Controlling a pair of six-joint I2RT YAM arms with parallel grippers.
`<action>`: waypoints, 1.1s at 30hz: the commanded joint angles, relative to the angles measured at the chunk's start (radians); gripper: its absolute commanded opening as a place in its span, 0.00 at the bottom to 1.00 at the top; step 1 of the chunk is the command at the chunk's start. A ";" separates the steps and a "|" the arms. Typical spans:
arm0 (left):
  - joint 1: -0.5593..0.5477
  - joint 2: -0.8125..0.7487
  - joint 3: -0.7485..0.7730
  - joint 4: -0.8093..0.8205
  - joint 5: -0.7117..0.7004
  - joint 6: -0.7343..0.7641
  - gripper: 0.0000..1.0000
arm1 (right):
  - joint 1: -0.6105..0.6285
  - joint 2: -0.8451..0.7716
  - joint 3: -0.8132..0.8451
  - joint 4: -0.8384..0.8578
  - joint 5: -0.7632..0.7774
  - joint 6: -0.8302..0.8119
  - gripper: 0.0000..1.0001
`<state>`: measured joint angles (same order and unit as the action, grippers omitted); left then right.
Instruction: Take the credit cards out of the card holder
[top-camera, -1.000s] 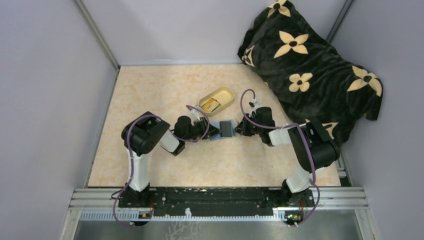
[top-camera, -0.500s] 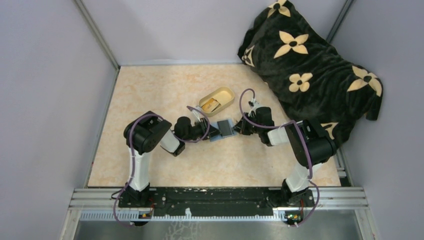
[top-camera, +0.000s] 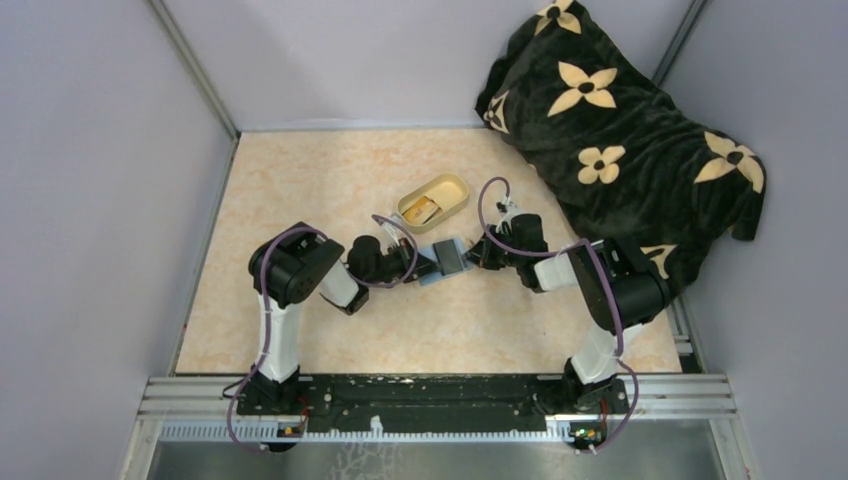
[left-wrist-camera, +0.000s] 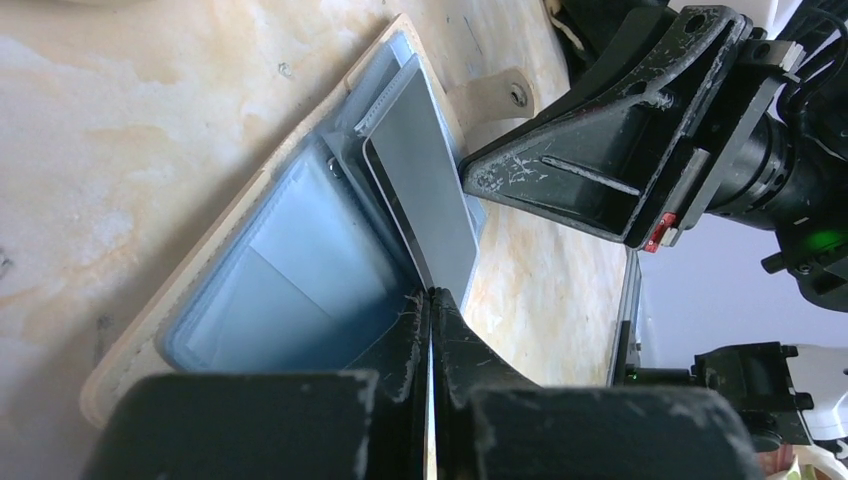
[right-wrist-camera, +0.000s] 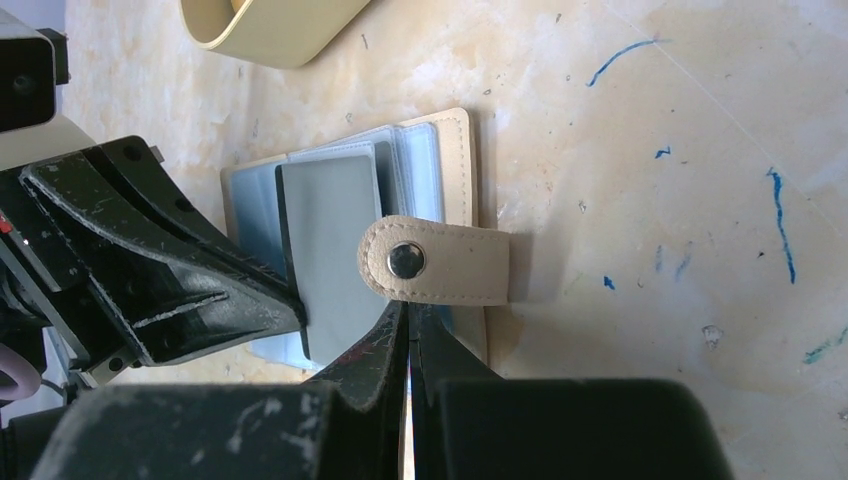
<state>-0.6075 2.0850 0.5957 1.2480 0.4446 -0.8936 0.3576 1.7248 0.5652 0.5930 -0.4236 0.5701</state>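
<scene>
The card holder (top-camera: 436, 274) lies open on the table, blue-grey faces up, tan tab (right-wrist-camera: 440, 262) folded over its right edge. A dark grey credit card (top-camera: 452, 256) sticks partly out of a pocket and is tilted up off the holder. My left gripper (top-camera: 428, 263) is shut on that card's (left-wrist-camera: 425, 195) near corner; its jaws (left-wrist-camera: 432, 295) meet on the card's edge. My right gripper (top-camera: 474, 257) is shut, its tips (right-wrist-camera: 408, 308) on the holder (right-wrist-camera: 455, 150) just under the tab. Whether the right tips pinch a sleeve is unclear.
An oval cream-yellow dish (top-camera: 456, 187) stands just behind the holder with a tan item inside; its rim also shows in the right wrist view (right-wrist-camera: 270, 35). A black blanket with cream flowers (top-camera: 620, 130) fills the back right. Grey walls enclose the table.
The card and holder have turned slightly and shifted a little left as my left gripper drew back. The right gripper has stayed at the holder's right edge.
</scene>
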 joint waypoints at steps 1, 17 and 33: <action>0.013 0.006 -0.045 0.032 0.029 -0.002 0.00 | 0.016 0.056 0.006 -0.083 0.045 -0.026 0.00; 0.041 -0.043 -0.140 0.093 0.068 -0.049 0.00 | 0.004 0.079 0.009 -0.075 0.046 -0.019 0.00; 0.072 -0.370 -0.268 -0.163 0.040 0.073 0.00 | 0.003 0.101 0.012 -0.057 0.032 -0.013 0.00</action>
<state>-0.5472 1.7939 0.3397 1.1732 0.4831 -0.8871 0.3588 1.7702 0.5793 0.6472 -0.4545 0.5884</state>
